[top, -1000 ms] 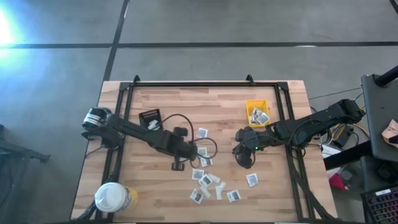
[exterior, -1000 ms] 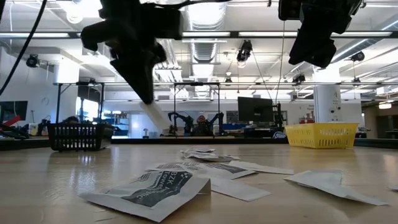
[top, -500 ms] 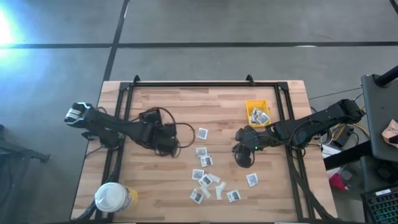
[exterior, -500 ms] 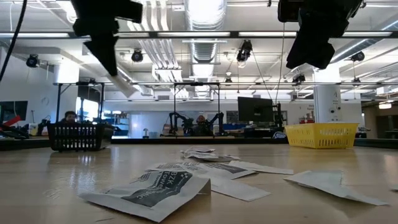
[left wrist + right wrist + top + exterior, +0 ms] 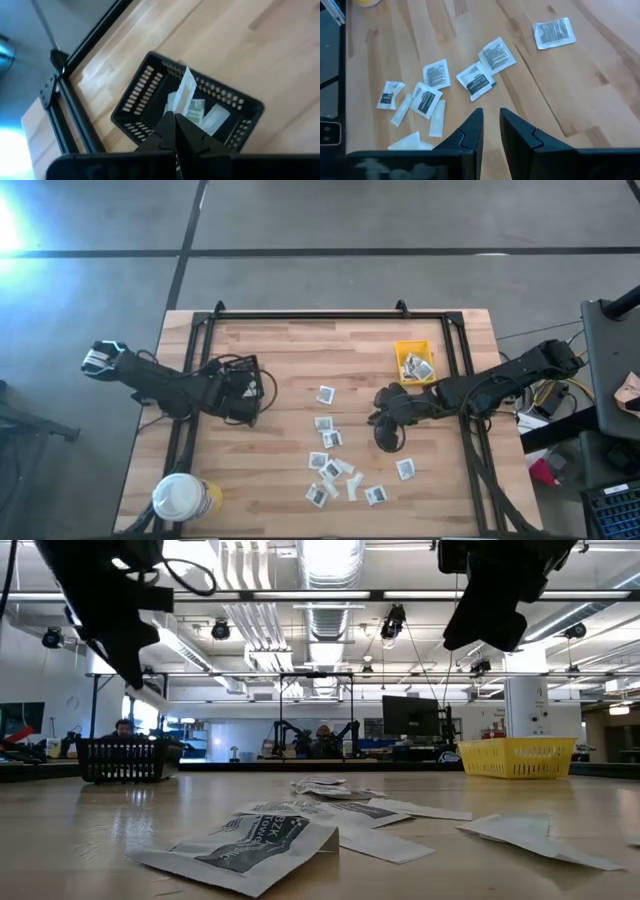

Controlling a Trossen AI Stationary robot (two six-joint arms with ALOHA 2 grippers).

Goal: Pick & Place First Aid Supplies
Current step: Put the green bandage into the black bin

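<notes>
My left gripper (image 5: 246,388) (image 5: 175,125) is shut on a narrow pale strip (image 5: 187,86) above the black tray (image 5: 134,102), which holds more pale strips (image 5: 212,117). In the low view the strip (image 5: 150,696) slants below that gripper (image 5: 132,658). My right gripper (image 5: 387,428) (image 5: 491,120) hovers open, with nothing between its fingers, above the scattered first aid supplies (image 5: 330,465) (image 5: 480,80). These white packets with dark centres lie flat on the wooden table. My left gripper pinches the strip's near end (image 5: 183,106) between its two fingertips, the fingers slanting down toward the tray. The rest of the strip sticks out past the fingertips. It hangs clear above the tray's inside.
A small yellow bin (image 5: 413,362) (image 5: 520,756) with packets in it stands at the far right. A yellow tub with a white lid (image 5: 180,498) sits at the near left corner. A black frame (image 5: 330,315) runs round the table's edges.
My left gripper has carried the strip from above the scattered packets toward the table's left edge, ending over the black tray, and its wrist has rolled on the way. It stays shut on the strip. The packets on the table lie as before.
</notes>
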